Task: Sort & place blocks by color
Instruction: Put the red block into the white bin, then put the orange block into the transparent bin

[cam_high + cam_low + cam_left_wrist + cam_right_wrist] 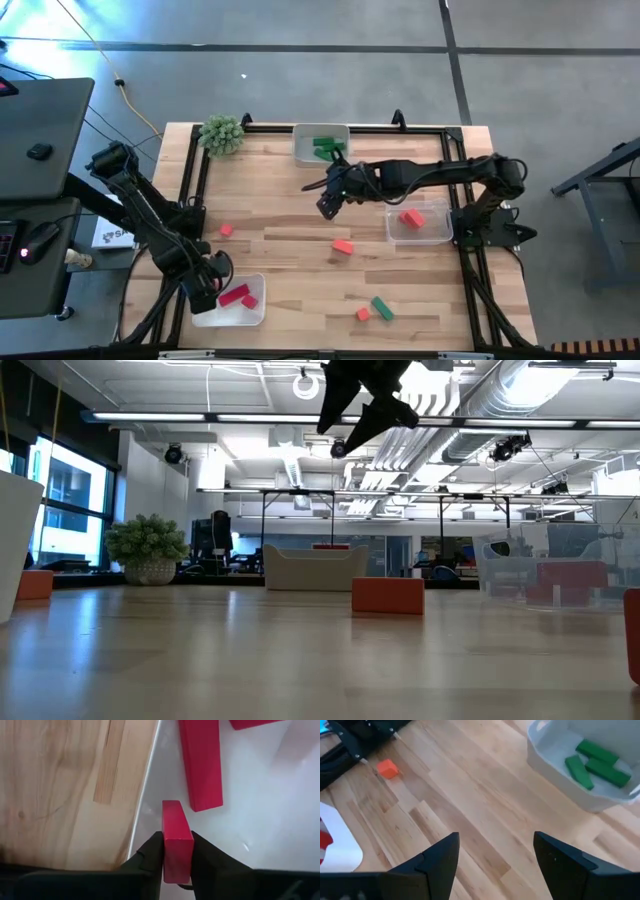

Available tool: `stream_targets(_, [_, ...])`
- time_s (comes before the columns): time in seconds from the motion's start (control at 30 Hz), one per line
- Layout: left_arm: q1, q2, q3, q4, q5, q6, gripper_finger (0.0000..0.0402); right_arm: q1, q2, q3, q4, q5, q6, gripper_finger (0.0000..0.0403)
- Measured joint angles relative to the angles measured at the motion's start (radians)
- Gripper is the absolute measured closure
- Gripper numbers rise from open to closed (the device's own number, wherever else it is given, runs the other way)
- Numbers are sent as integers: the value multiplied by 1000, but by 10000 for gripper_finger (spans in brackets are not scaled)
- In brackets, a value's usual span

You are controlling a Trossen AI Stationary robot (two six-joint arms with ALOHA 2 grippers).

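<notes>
The left tool [177, 857] hangs just over the near-left tray [255, 312], inside its rim, clenched on a red block [176, 840] whose long axis runs straight out from between the fingers, toward the longer red block [201, 762] lying on the tray floor ahead of it. A second red piece [250, 723] shows beyond that one, and the tray's edge runs close along one side of the held block, with bare wood of the surface [65, 790] past it. So the drop this move turns on is straight down into the free patch of tray floor between rim and long block; I judge the grip may be just loosening, though the wrist view shows both fingers against the block's sides. Away from that tray, toward the middle of the surface, the right tool [329, 203] hovers high with its jaws spread wide and nothing between them. From it, the tray of green blocks [597, 759] lies close behind, while the loose orange-coral block [343, 246] lies nearest it, on the side toward the tray of red blocks. A small red block [226, 230] sits nearer the left arm, just up from its tray.
</notes>
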Motion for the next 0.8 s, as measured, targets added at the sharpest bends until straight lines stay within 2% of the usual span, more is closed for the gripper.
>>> stream_targets(0.47, [7, 0, 0, 2, 9, 53, 269, 53, 93, -1, -50, -147, 23, 158])
stream_targets(0.8, [46, 0, 29, 1, 24, 145, 260, 79, 109, -1, -170, -225, 4, 158])
